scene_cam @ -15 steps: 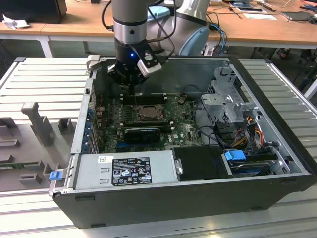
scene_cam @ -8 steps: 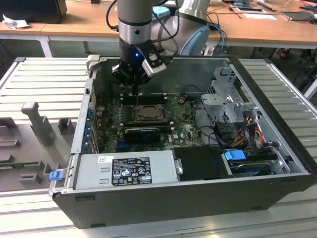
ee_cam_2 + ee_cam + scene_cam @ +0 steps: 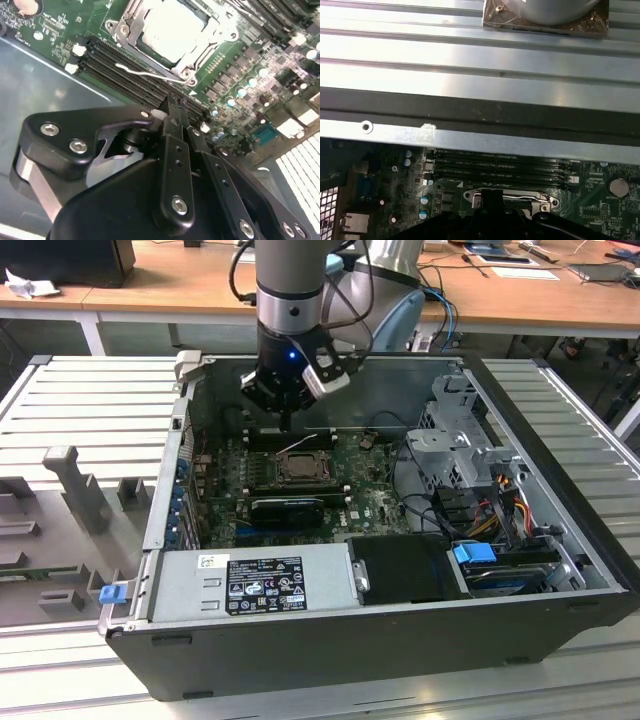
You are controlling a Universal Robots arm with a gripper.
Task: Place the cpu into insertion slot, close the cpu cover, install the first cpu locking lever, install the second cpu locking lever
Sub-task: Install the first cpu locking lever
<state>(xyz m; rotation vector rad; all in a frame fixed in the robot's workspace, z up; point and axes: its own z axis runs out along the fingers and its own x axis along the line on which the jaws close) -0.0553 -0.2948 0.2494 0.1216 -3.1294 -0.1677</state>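
The cpu point(image 3: 170, 30) lies pale and flat in the insertion slot point(image 3: 298, 468) on the green board. The silver cpu cover point(image 3: 131, 27) frames it and looks folded down over it. A thin wire locking lever point(image 3: 145, 74) runs along the socket's edge beside the memory slots point(image 3: 115, 67); in the exterior view it stands lifted point(image 3: 297, 444). My gripper point(image 3: 171, 105) hangs just above that lever's end, fingers pressed together with nothing seen between them. In the exterior view the gripper point(image 3: 287, 423) is just behind the socket, inside the case. In the first wrist view the gripper point(image 3: 492, 199) sits over the socket's rim point(image 3: 520, 198).
The open computer case point(image 3: 330, 370) rests on a grey slatted table point(image 3: 90, 410). A power supply point(image 3: 250, 585) fills the near side. A drive cage point(image 3: 460, 440) and cables point(image 3: 500, 500) are at the exterior view's right. A long black card point(image 3: 288, 508) lies just in front of the socket.
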